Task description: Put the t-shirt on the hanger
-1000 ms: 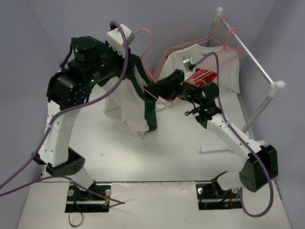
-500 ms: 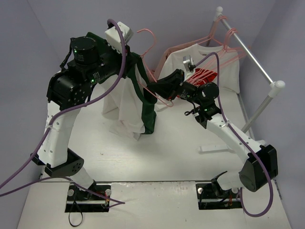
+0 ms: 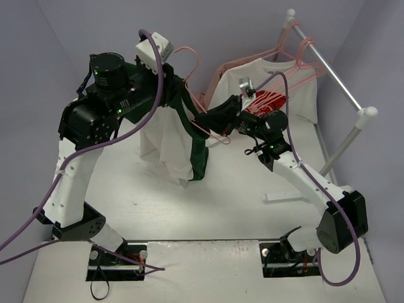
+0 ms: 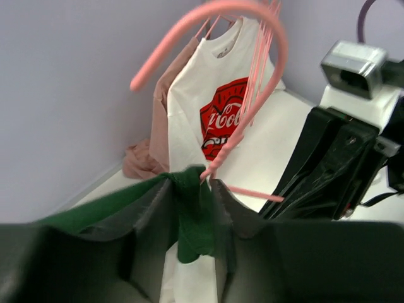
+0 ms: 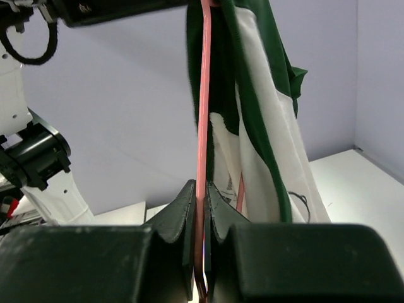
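1. Progress is looking far along; the hanger (image 5: 203,95) is sitting with only one side inside the t-shirt (image 3: 183,136), its curved hook poking out above the green collar; what seems to be remaining is getting the other side in, settling the shoulders on the frame and letting go.
2. Left gripper (image 4: 191,189) is reaching high over the tabletop (image 3: 221,208) with its jaws standing narrowly apart and green collar cloth lying between them; whether it is pinching that cloth, I cannot tell.
3. Right gripper (image 5: 201,189) is clamping tight on the hanger's thin pink wire, just beside the hanging cloth.
4. The t-shirt is hanging in mid-air between the two arms, above the tabletop; it is drooping in long bunched folds, white body and dark green panels gathering together, not spreading flat.
5. Behind, a white t-shirt with red logo (image 3: 271,95) is hanging on the rack (image 3: 334,72), well apart from the work.
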`<state>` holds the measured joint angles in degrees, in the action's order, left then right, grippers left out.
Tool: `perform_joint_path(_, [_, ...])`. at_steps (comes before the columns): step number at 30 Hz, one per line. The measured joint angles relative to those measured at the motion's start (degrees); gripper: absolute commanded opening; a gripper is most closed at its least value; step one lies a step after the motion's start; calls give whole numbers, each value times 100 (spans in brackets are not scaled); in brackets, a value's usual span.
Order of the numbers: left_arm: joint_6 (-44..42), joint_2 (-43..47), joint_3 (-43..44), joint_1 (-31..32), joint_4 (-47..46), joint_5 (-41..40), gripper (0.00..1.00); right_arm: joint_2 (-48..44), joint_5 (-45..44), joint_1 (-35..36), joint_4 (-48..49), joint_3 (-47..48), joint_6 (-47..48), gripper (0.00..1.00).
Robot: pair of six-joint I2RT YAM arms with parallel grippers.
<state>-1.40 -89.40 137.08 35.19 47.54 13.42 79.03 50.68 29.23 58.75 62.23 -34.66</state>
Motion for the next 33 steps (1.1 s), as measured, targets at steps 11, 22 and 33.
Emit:
perform_joint_path(11, [-600, 504, -549, 12, -320, -139, 55, 96, 200, 0, -170, -74, -2, 0])
perform_joint_path(22, [-1978, 1028, -971, -701, 181, 129, 56, 102, 455, -4, -200, -76, -44, 0])
perform_joint_path(33, [-2698, 531, -1258, -1635, 653, 1935, 56, 102, 832, -4, -255, -92, -137, 0])
